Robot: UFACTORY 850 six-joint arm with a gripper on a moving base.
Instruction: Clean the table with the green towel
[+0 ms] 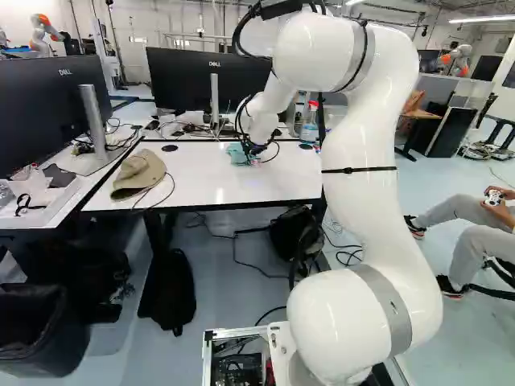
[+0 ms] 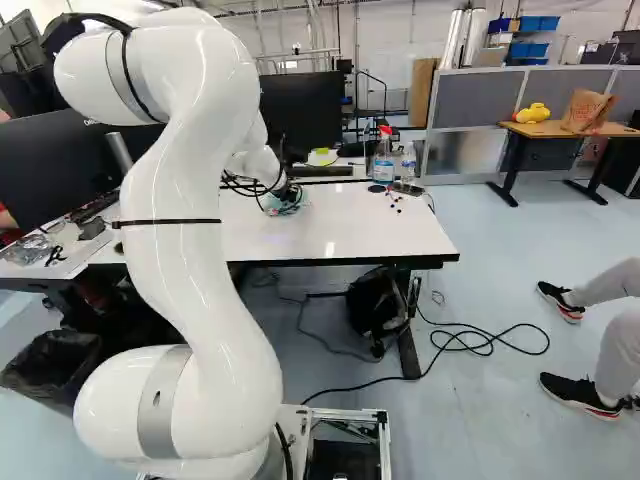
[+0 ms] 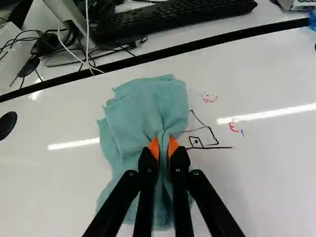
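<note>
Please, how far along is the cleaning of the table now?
Done: the gripper has the green towel pinched. In hand: the towel, on the table. Left: the black drawing and red marks beside it. Whether anything is already wiped, I cannot tell.

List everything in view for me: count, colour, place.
towel: one, green, on the table
table: one, white, ahead
marker drawings: several, black and red, beside the towel
spray bottle: one, clear, red-topped, table's far side
hat: one, tan, table's left in left base view
monitors: at least two, black, around the table
keyboard: one, black, beyond the towel
bags: at least two, black, under the table
arm: one, white
gripper: one, black, orange-padded, gripping the towel
</note>
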